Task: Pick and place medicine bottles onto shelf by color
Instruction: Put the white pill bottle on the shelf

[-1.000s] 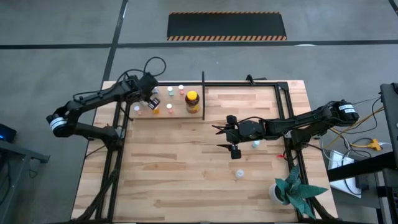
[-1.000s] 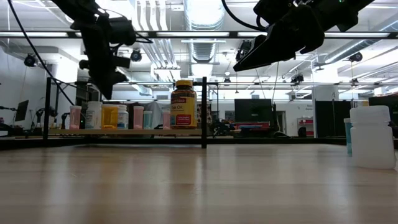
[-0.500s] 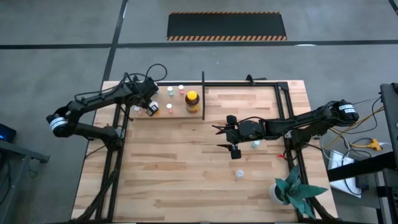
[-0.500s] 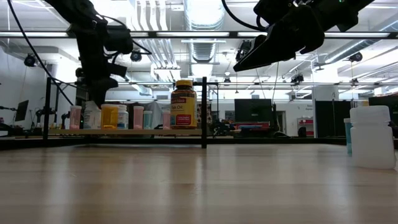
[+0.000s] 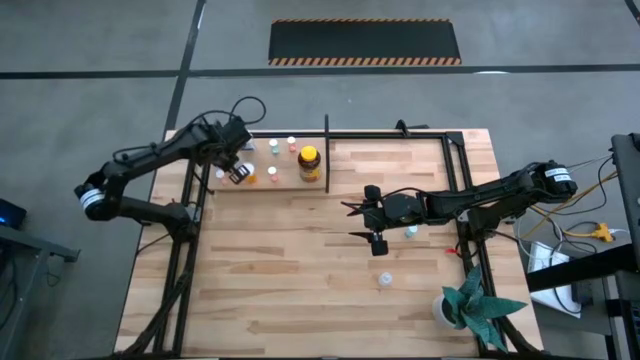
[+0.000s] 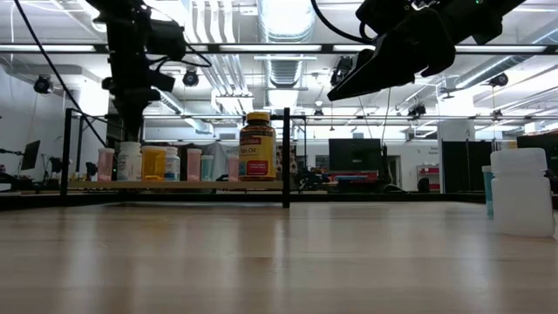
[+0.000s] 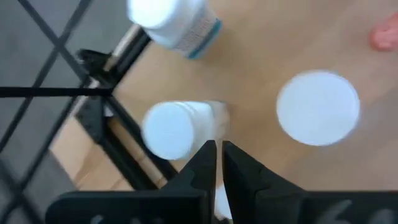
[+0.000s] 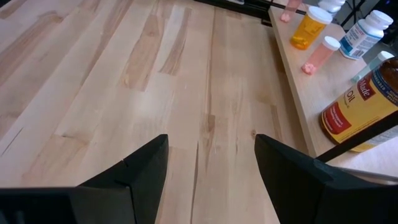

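Bottles (image 6: 131, 162) are standing in a row on the shelf (image 6: 174, 185), so I am moving my clenched, empty left claw (image 7: 217, 155) sideways above them, while my right claw (image 8: 210, 162) is waiting spread wide over the table (image 5: 300, 260).

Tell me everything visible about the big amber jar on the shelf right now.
The amber jar stands upright on the shelf's wooden board, just left of the black divider post. It has a yellow-orange lid, a yellow-and-red label, and is the tallest container there. Nothing grips it; smaller bottles stand apart to its left.
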Available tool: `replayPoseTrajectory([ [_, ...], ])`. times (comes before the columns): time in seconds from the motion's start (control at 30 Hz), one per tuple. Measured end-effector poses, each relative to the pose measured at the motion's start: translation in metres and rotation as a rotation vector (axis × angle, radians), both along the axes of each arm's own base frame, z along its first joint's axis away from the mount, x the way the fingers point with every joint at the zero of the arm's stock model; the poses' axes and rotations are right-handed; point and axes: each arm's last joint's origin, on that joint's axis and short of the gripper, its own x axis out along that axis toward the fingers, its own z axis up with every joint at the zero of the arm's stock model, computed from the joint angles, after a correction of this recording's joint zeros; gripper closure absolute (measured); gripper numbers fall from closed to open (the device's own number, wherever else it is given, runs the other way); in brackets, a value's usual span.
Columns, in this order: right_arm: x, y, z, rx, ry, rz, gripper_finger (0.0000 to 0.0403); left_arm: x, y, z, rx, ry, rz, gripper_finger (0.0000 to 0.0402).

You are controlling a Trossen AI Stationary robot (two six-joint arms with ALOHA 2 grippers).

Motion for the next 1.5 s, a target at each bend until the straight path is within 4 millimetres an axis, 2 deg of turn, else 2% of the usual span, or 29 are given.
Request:
replayPoseTrajectory([
  [0.13,0.000,0.000,0.000,-0.002,0.000,0.001,0.0172,-0.002,0.005,0.012,0.099,0.063,0.042,0.0400],
  [0.23,0.000,0.000,0.000,-0.004,0.000,0.002,0.0172,-0.003,0.011,0.014,0.151,0.130,0.042,0.0401],
  [0.73,0.000,0.000,0.000,-0.007,0.001,0.004,0.0172,0.018,0.036,-0.021,0.063,0.219,0.023,0.0402],
  [0.93,0.000,0.000,0.000,-0.011,0.001,0.006,0.0172,0.021,0.031,-0.019,0.036,0.211,-0.056,0.0401],
  [1.2,0.000,0.000,0.000,-0.013,0.000,0.008,0.0172,0.012,0.020,-0.003,0.065,0.174,-0.112,0.0401],
  [1.4,0.000,0.000,0.000,-0.013,0.001,0.008,0.0172,0.012,0.006,0.006,-0.030,-0.034,-0.112,0.0401],
  [1.5,0.000,0.000,0.000,-0.013,0.000,0.007,0.0172,0.011,0.001,0.002,-0.071,-0.041,-0.114,0.0401],
])
